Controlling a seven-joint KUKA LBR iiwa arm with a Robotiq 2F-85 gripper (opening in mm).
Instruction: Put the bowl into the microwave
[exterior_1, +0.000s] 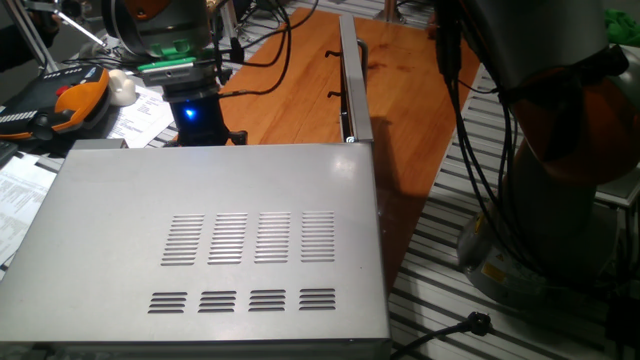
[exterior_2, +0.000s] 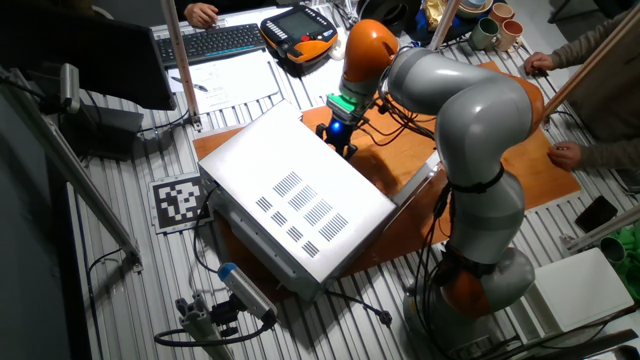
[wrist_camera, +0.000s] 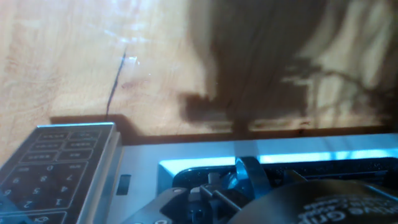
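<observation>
While hidden, bowl's position beside pincer (exterior_2: 347, 143) unclear.

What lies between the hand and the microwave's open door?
Wooden board and black cables lie between the hand and the door of the microwave; one fixed view shows this.

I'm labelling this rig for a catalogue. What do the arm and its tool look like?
The arm has rounded silver-grey links with orange joint sections. Black cables run loosely beside it. Near the wrist sits a green band, with a blue light glowing just below. The tool's fingers aren't clearly visible.
</observation>
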